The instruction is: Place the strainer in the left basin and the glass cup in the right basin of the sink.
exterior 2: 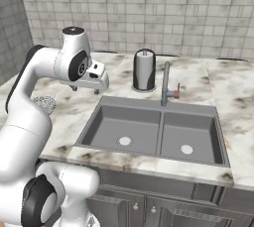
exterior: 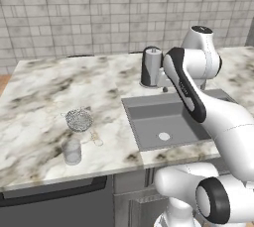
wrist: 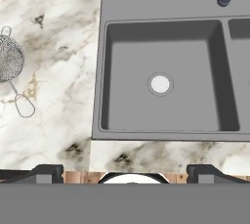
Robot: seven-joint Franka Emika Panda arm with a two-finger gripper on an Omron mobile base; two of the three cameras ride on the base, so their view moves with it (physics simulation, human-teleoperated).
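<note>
Strainer (exterior: 79,119) sits upright on the marble table (exterior: 44,92), left of the sink (exterior 2: 154,129), wire handle trailing toward the table's front edge. Glass cup (exterior: 72,151) stands just in front of the strainer, near the front edge, close to the handle loop; cannot tell if they touch. Left basin (wrist: 161,81) and right basin (exterior 2: 191,139) each show a round white drain. Gooseneck faucet (exterior 2: 166,82) rises behind the divider; tall dark steel canister (exterior 2: 144,70) stands behind the sink. Gripper (exterior 2: 88,87) hangs above the table by the sink's left rim, fingers spread wide, released, grasping nothing.
</note>
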